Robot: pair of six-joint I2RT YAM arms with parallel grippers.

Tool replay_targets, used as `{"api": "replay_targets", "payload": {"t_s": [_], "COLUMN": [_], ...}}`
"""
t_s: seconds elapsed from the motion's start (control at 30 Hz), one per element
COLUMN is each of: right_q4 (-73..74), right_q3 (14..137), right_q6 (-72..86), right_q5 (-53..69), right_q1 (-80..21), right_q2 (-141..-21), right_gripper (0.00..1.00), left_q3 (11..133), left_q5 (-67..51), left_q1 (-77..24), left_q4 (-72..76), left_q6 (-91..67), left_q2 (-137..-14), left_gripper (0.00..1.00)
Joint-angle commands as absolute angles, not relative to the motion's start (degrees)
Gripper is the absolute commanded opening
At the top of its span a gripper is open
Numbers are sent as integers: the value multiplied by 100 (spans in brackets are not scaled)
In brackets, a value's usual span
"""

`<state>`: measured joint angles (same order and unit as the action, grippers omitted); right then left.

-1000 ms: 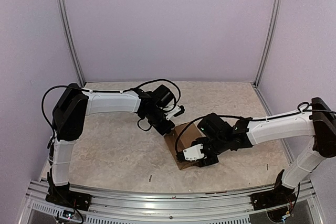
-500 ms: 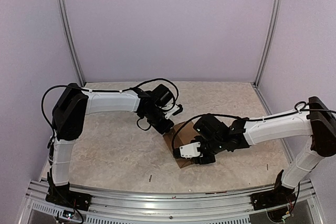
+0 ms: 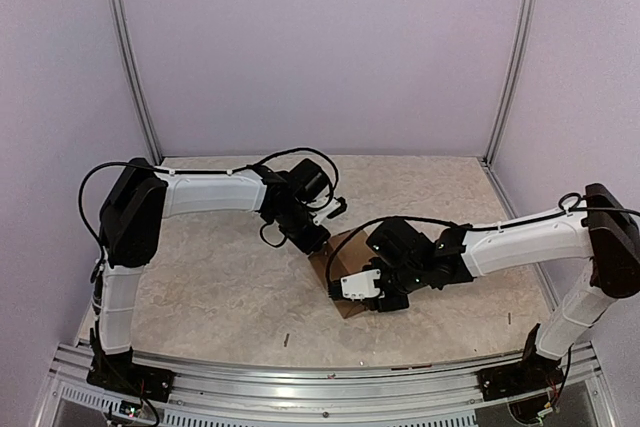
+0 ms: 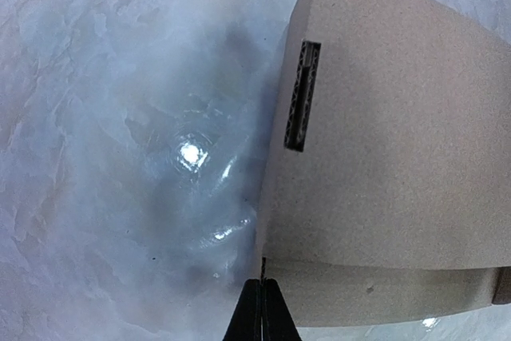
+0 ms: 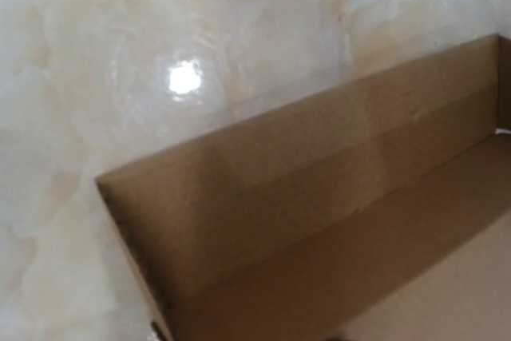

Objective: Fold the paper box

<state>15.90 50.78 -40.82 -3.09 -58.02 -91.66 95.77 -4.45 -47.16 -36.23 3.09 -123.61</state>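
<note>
On the table [image 3: 215, 292], one paper box [image 4: 399, 133]

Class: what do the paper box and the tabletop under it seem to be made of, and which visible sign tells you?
The paper box: plain brown cardboard, matte and finely speckled; its cut slot shows a ribbed, seemingly corrugated edge. The tabletop: pale, veined marble look, glossy, mirroring a lamp as a bright spot; real stone or printed laminate cannot be told.
</note>
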Motion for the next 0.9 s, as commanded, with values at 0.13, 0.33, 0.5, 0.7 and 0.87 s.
{"api": "replay_targets", "payload": {"t_s": [0.13,0.33,0.5,0.7,0.87], "right_q4": [1954,1794,1789,1729,1759], "right_q3": [4613,4475,4425,4304,4338], "right_q6": [-4391,-4516,-4649,-4803,-4746], "right_q5": [-322,-463,-291,-251,-375], "right_q1": [-5750,-5740,-5746,-5744,-5656], "right_q2": [-9390,-9380,-9389,-9407,-9236], "right_gripper": [50,50,48,47,48], "left_q3": [10217,10524,10740,10955,10882], "left_q5": [-987,-1132,-1108,-1049,-826], "left_q1": [-4781,-4781,-4781,-4777,-4764], "left_q4": [-4218,-4418,-4509,-4577,-4502], "left_q6": [424,479,575,635,695], "left_q2": [-12669,-12874,-12974,-13134,-13174], "left_gripper": [0,0,0,0,2]}}
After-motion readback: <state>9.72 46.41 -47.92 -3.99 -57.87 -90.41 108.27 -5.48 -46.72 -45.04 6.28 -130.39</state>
